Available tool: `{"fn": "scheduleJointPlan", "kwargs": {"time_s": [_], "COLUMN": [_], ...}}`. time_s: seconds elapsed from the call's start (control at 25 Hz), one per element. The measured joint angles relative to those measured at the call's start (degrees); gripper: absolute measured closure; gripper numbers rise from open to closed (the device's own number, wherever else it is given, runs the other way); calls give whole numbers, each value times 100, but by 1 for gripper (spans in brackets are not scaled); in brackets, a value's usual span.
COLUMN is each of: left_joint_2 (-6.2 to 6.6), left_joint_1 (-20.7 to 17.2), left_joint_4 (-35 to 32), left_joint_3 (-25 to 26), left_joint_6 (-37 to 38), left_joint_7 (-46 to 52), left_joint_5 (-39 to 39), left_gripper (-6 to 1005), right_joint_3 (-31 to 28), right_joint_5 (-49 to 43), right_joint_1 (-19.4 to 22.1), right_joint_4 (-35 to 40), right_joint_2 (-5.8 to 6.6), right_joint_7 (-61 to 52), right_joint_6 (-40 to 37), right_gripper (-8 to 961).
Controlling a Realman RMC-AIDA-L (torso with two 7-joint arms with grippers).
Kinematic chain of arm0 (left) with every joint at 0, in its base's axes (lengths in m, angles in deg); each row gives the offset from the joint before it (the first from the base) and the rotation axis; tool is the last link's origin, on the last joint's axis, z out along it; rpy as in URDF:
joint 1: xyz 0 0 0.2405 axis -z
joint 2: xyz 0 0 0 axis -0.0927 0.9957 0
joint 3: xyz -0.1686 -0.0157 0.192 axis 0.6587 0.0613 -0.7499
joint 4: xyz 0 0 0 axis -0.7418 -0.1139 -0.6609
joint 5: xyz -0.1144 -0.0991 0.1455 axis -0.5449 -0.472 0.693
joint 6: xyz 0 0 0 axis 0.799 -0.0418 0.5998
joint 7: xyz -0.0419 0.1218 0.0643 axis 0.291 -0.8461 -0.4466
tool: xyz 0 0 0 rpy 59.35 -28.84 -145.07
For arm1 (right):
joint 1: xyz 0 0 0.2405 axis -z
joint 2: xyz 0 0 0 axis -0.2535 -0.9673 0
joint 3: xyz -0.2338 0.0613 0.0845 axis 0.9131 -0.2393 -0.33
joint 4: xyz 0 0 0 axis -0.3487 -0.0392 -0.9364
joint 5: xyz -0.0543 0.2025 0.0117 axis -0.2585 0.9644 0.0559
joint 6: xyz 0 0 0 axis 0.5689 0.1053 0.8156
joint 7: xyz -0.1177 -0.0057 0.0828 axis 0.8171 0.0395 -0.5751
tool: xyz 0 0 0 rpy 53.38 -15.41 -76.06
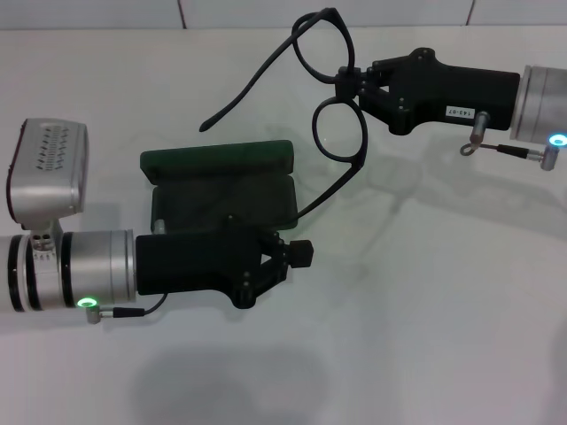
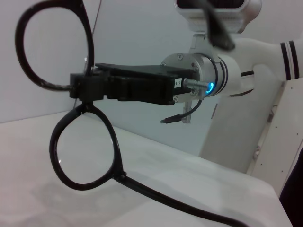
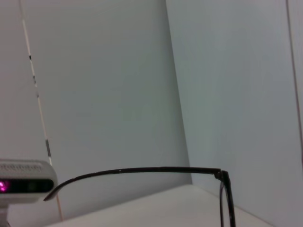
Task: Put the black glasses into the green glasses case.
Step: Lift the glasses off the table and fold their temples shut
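Note:
My right gripper (image 1: 344,84) is shut on the bridge of the black glasses (image 1: 340,131) and holds them in the air above and to the right of the green glasses case (image 1: 221,197). The case lies open, with its lid (image 1: 217,159) folded back on the far side. One temple arm reaches back over the lid, and the other points down toward the case's right end. My left gripper (image 1: 301,254) lies at the case's near right corner, fingers together. The left wrist view shows the glasses (image 2: 122,176) held by the right gripper (image 2: 80,87). One temple arm (image 3: 142,170) shows in the right wrist view.
The white table (image 1: 425,310) spreads around the case. My left arm's silver wrist and camera housing (image 1: 49,168) sit at the left edge. A white wall stands behind the table.

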Motion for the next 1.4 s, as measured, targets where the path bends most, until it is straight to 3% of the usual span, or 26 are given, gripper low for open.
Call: {"fn": "scheduleJointPlan", "kwargs": {"time_s": [0.12,0.44,1.4], "left_joint_2": [-1,-1,18], "left_joint_1": [31,96,331], "left_joint_4": [2,26,-9], "left_joint_3": [9,24,47], "left_joint_6": [2,10,-14], "left_joint_7": [0,-1,87], "left_joint_5": [-3,-9,-295], "left_gripper": [1001,1000,999], "right_joint_3": [97,629,1259], "right_joint_5": [106,330,350], "right_joint_1": [-5,-5,28], "right_joint_4": [-50,-118,-117], "right_joint_2": [-1,-1,0], "right_joint_7": [37,164,185], "right_joint_6": [-47,-33,-130], "right_gripper": [908,908,907]}}
